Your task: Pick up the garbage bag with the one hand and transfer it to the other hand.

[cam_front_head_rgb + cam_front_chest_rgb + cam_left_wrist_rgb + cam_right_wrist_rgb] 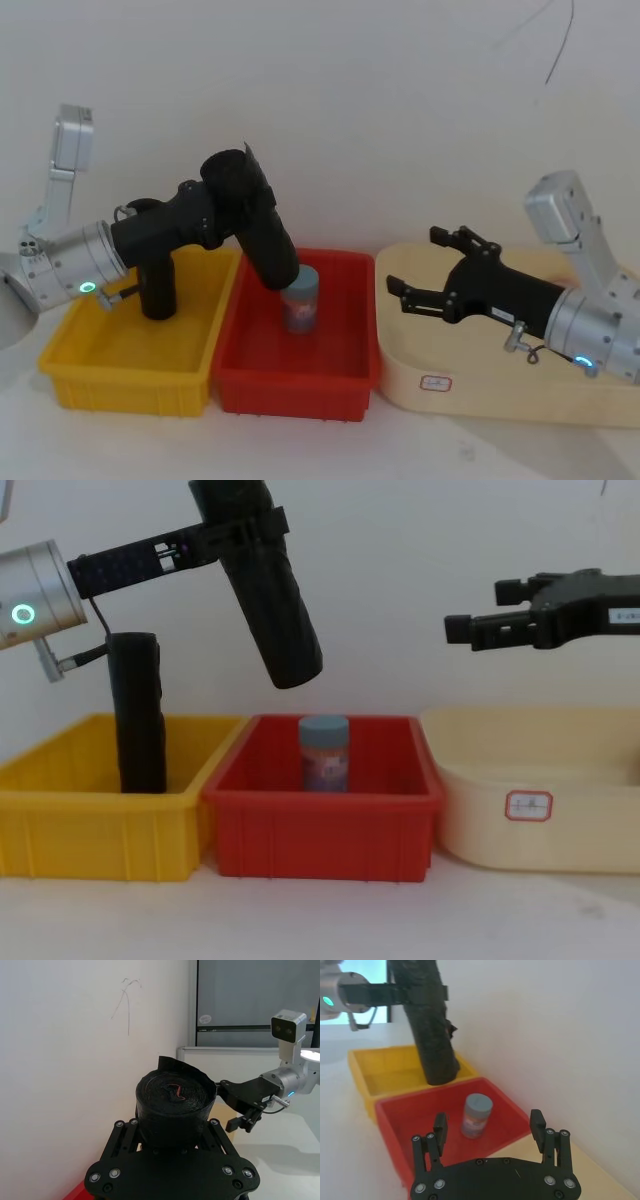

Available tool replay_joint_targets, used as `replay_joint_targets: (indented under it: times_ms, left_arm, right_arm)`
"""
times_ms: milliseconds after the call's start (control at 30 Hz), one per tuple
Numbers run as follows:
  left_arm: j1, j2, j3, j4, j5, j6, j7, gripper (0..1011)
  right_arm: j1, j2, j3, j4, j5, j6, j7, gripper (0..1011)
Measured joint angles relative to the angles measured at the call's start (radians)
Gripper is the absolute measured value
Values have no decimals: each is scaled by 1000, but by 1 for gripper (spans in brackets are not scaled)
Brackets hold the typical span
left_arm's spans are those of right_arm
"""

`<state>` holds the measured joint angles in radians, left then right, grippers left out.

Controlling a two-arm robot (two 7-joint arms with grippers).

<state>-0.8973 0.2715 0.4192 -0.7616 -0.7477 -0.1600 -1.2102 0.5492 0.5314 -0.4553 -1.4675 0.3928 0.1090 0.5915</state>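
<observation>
Left tool (240,528) holds garbage bag (275,610); wall (380,120) behind perhaps cracked.

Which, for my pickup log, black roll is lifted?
The tilted garbage bag clamped in the left pincer; the other roll stands in the yellow bin.

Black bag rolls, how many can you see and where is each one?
2. One roll is held tilted in the left gripper above the red bin; the other roll stands upright in the yellow bin.

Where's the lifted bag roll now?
Chest view, left of centre: the garbage bag hangs tilted in the left gripper, its lower end above the red bin.
</observation>
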Motion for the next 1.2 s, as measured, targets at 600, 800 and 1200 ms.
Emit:
replay_joint_targets:
  times_ms: [600,800,1200]
  left_arm:
    - [-27,-13,14,41,3,-7,-22,433]
    - [-69,-43,31,108,4,-15,-61,433]
    - [-168,-126,57,278,14,-41,-147,433]
  right_arm:
    - [51,-28,-49,15,43,55,72,1000]
    - [60,-35,-58,23,48,61,74,1000]
    - [64,-35,-65,34,64,70,69,1000]
